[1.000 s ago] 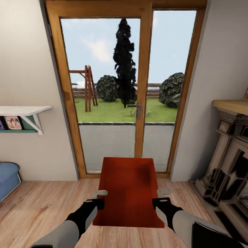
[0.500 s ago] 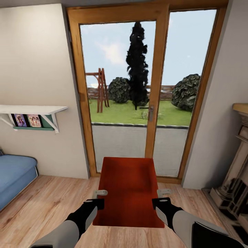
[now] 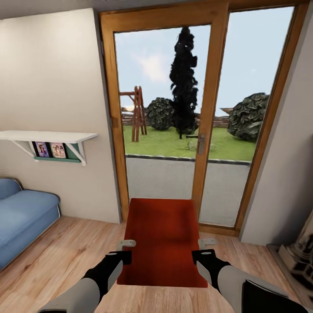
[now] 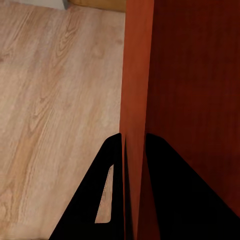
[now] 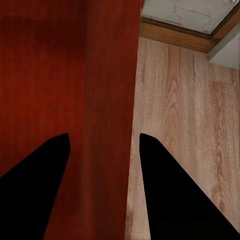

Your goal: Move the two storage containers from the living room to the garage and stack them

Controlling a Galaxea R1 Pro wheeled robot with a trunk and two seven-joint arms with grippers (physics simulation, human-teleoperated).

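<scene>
Straight ahead of both grippers stand the glass doors in their warm wood frame, with the light plank floor spreading below the arms and a blue sofa well off beyond the left one.

The storage container hangs between the two arms, clear of the floor, its open top facing up. It looks stiff and light, a thin-walled empty bin, though wide enough to twist if only one side is held; the smooth surface should help little against slipping. The long side walls near the rim seem the sensible hold, one per arm.

The left gripper is pinched tight on the container's left wall, one finger each side. The right gripper straddles the right wall with its fingers spread wider; whether they actually press it I cannot tell.
</scene>
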